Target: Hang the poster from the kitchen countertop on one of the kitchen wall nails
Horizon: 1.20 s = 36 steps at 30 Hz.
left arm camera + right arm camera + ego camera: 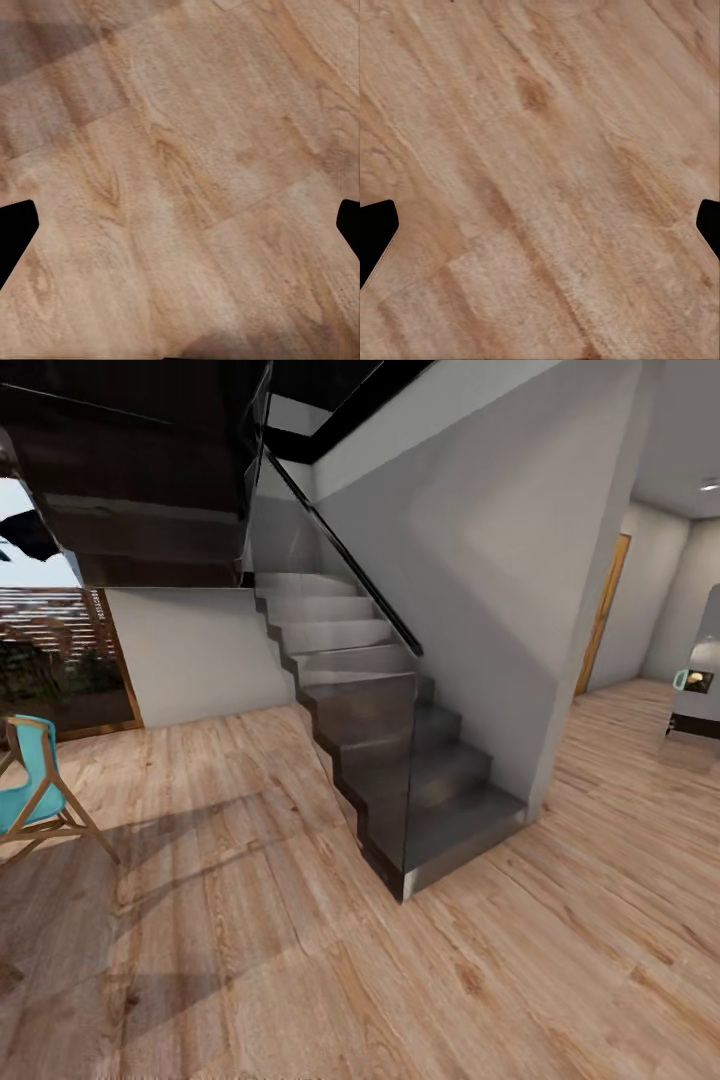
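The poster, the kitchen countertop and the wall nails are out of view. I face a hall with a pale wood plank floor [300, 960] and a dark staircase [420, 790]. In the left wrist view my left gripper [180, 232] hangs open over bare floor planks, its black fingertips [15, 236] far apart with nothing between them. In the right wrist view my right gripper [540, 232] is likewise open over the floor, its dark fingertips [375, 236] at the picture's edges.
The staircase has a glass side panel [360, 760] and stands in the middle ahead. A turquoise chair with wooden legs [35, 785] sits at the left by a tall window [60, 670]. Right of the grey wall corner [560, 690], a passage leads past a wooden door [603, 610].
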Tool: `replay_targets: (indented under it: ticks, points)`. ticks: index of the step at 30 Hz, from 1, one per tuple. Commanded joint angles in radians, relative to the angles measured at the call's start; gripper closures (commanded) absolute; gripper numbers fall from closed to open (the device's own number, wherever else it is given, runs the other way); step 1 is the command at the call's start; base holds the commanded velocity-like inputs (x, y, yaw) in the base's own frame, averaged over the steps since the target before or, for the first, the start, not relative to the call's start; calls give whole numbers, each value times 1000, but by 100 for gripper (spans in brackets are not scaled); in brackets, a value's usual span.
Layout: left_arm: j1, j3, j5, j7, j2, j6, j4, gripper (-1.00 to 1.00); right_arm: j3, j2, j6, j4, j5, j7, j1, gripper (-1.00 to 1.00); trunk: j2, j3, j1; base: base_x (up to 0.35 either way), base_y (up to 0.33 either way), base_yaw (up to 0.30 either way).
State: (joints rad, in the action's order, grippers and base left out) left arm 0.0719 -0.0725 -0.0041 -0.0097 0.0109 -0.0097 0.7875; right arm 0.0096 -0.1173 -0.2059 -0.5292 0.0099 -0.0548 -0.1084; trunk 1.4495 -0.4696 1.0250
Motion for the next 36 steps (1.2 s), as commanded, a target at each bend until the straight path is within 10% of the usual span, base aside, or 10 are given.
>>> replay_targets:
  ticks: [1, 36]
  points:
    - [0, -1, 0, -1, 0, -1, 1, -100, 1, 0, -3, 1, 1, -3, 0, -100, 0, -1, 0, -2, -1, 287]
    - [0, 3, 1, 1, 0, -1, -33, -100, 1, 1, -3, 2, 2, -2, 0, -100, 0, -2, 0, -64, 27, 240]
